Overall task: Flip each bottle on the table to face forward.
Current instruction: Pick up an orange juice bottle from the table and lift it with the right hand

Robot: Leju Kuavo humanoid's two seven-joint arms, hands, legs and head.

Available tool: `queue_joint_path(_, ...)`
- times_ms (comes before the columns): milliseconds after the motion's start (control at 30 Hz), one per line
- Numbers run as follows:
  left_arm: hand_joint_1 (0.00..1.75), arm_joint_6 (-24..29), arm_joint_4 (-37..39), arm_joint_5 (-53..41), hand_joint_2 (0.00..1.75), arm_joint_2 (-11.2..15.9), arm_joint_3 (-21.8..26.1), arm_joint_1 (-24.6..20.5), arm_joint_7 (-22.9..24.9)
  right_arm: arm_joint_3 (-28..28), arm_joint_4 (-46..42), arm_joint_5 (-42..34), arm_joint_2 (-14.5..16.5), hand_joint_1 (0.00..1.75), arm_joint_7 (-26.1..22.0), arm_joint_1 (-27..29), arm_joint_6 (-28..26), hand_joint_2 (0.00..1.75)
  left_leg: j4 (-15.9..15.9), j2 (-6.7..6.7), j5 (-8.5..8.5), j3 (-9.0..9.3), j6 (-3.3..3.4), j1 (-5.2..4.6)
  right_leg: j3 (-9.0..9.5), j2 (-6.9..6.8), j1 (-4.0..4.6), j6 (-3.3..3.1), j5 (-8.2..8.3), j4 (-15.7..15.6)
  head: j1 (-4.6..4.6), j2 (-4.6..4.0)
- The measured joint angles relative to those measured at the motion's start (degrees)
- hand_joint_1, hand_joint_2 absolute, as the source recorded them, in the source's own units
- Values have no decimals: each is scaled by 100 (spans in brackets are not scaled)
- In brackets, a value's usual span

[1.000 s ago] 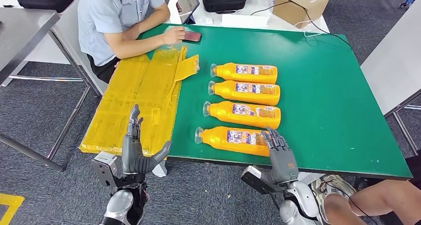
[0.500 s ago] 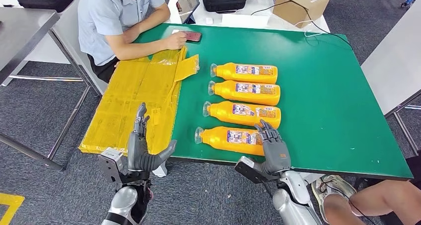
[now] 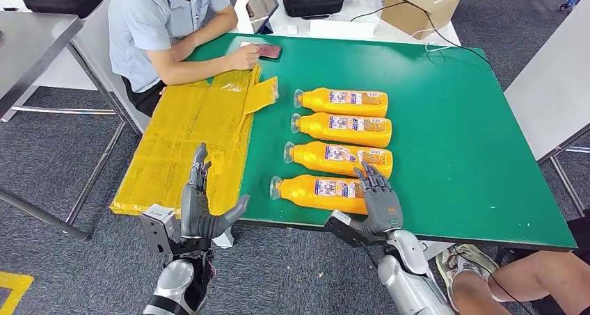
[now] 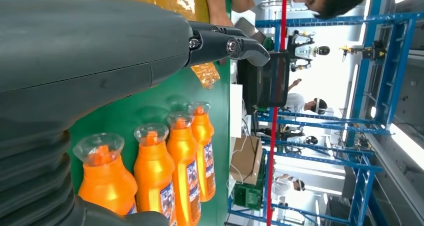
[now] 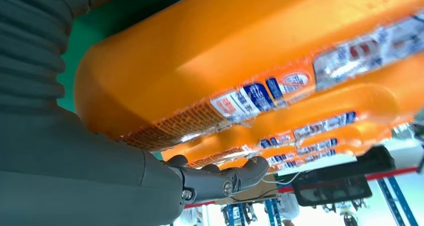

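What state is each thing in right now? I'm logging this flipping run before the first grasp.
Four orange plastic bottles: lying on their sides in a row, capped, necks toward the yellow sheet.
Nearest orange bottle: right hand over its base end.
Right hand: fingers spread over that bottle; grip unclear.
Left hand: open, empty, off the green table.

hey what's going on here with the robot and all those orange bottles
A humanoid robot stands at a green table where four orange bottles lie on their sides in a row, caps pointing toward a yellow plastic sheet. Its right hand lies over the base end of the nearest bottle, fingers spread, with no firm grip visible. Its left hand hangs open off the table's near edge, holding nothing. A person in a light blue shirt sits at the far corner, hand by a phone.
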Motion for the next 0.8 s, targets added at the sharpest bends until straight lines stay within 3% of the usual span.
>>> queue_joint_path(100, 0, -1, 3, 0, 175, 0, 5, -31, 31, 166, 275, 337, -9, 140, 455, -252, 305, 175, 0, 22, -10, 30, -6, 0, 15, 20, 2, -9, 5, -2, 0, 0)
queue_joint_path(133, 0, -1, 3, 0, 175, 0, 8, -41, 39, 229, 367, 434, -18, 170, 607, -336, 466, 175, -1, 26, -14, 42, -10, 1, 22, 27, 3, -13, 6, -4, 0, 0)
queue_joint_path(300, 0, -3, 3, 0, 175, 3, 20, -59, 63, 519, 706, 691, -86, 175, 1070, -672, 1090, 175, -4, 31, -56, 115, -4, 4, 27, 41, 9, -24, -26, -12, 2, 0)
queue_joint_path(667, 0, -5, 4, -1, 175, 9, 69, -63, 82, 785, 964, 802, -181, 175, 1283, -960, 1481, 175, -3, 29, -31, 161, -7, 5, 95, 39, 12, -21, -2, -12, 0, 0)
queue_joint_path(800, 0, -5, 5, -10, 175, 11, 101, -64, 83, 803, 1015, 682, -203, 175, 1107, -983, 1516, 175, -4, 26, -52, 189, -7, 7, 107, 38, 13, -25, -33, -15, 1, 0)
